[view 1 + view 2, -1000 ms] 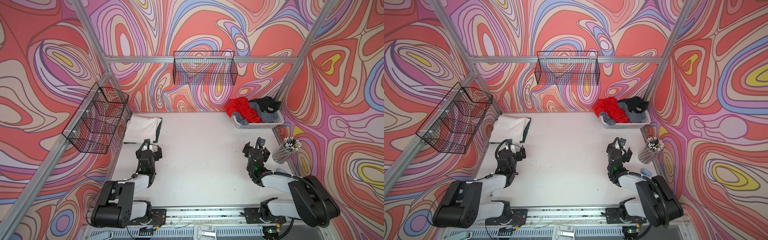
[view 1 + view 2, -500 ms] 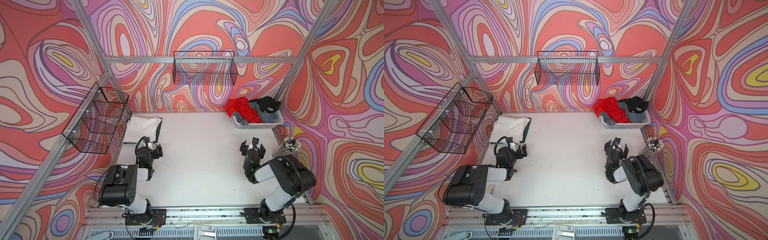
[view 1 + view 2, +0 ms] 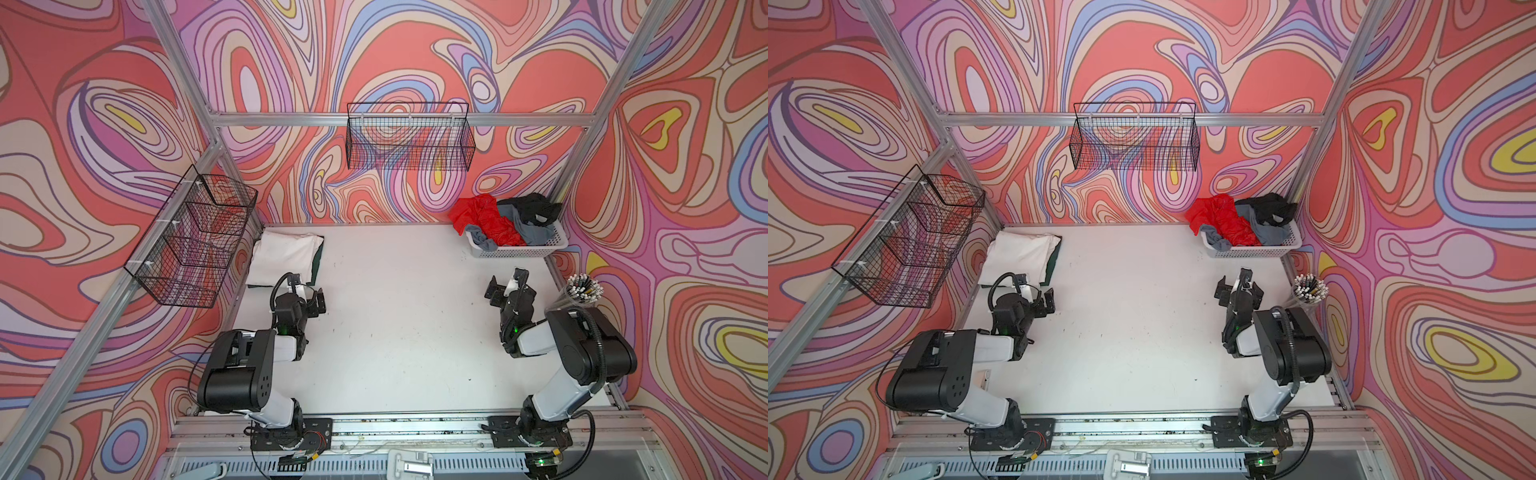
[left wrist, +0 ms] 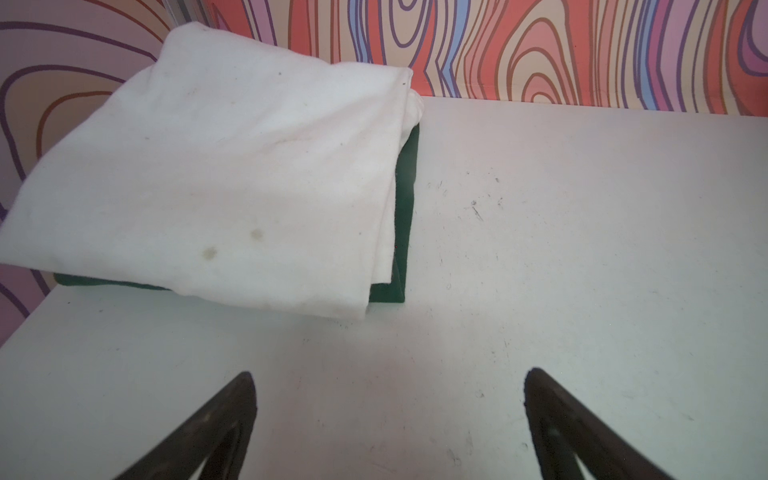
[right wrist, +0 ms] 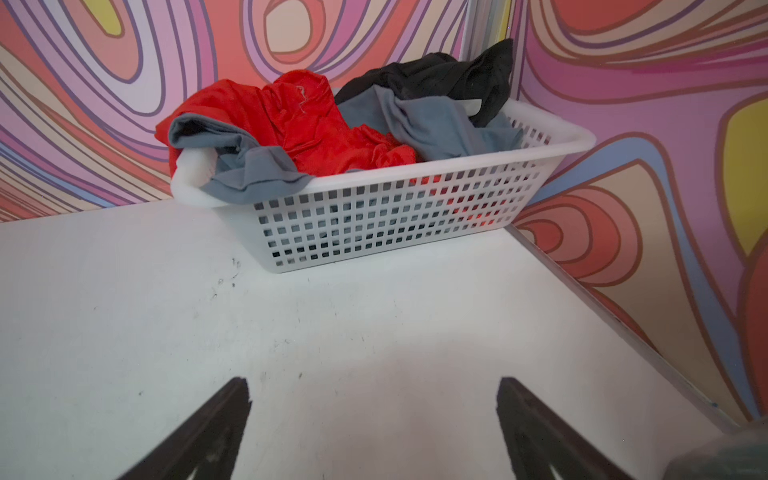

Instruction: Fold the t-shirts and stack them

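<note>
A folded white t-shirt [image 3: 286,257] [image 3: 1021,259] [image 4: 216,174] lies on a folded dark green t-shirt [image 3: 318,266] [image 4: 405,199] in the back left corner. A white perforated basket [image 3: 519,250] [image 3: 1254,250] [image 5: 374,216] in the back right corner holds crumpled red [image 3: 482,220] [image 5: 316,129], grey [image 5: 432,124] and black [image 5: 440,79] t-shirts. My left gripper [image 3: 307,291] [image 3: 1037,291] [image 4: 390,372] hovers open just in front of the folded stack, with only bare table between its fingers. My right gripper [image 3: 510,289] [image 3: 1238,286] [image 5: 372,380] is open and empty, a short way in front of the basket.
A clear cup of pens [image 3: 582,286] [image 3: 1310,286] stands at the table's right edge beside my right arm. Black wire baskets hang on the back wall [image 3: 409,141] and on the left wall [image 3: 195,237]. Patterned walls close three sides of the white table [image 3: 395,332].
Both arms have lifted their elbows and lowered their grippers a little. The grippers have shifted slightly toward the back and stay open. The shirts have not moved.
</note>
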